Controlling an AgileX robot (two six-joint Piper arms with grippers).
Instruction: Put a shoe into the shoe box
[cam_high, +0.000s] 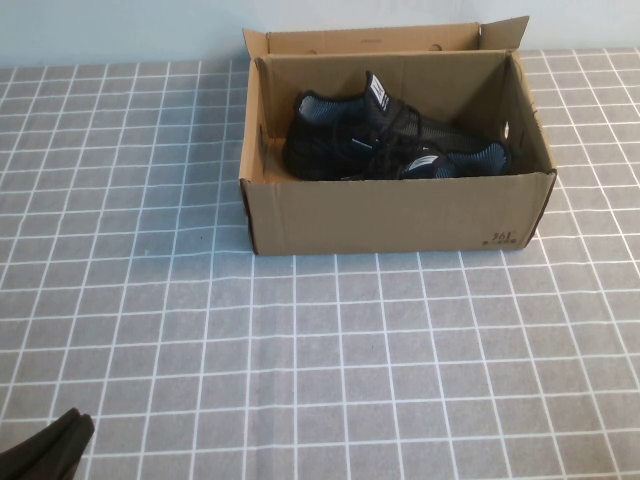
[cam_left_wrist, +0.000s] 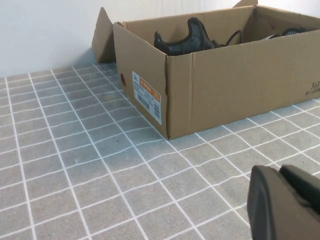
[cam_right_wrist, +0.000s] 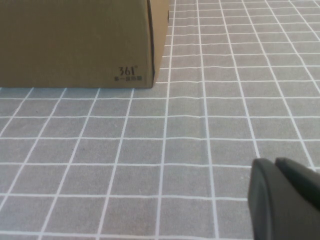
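Left claw (cam_high: 45, 445) sits parked at near surface (cam_high: 300, 380) edge, right claw (cam_right_wrist: 285, 200) raised too, both clenched w/ nothing held; shoe (cam_high: 390, 145) already inside shoe box (cam_high: 400, 215), so any stray reach risks nudging box.

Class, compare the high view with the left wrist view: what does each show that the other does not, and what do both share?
Only the high view shows the box's full inside, with the black shoes lying in it. Only the left wrist view shows the orange-and-white label on the box's end wall. Both show the shoe box, the checked tablecloth and the left gripper, held well above the table. The right gripper appears in neither.
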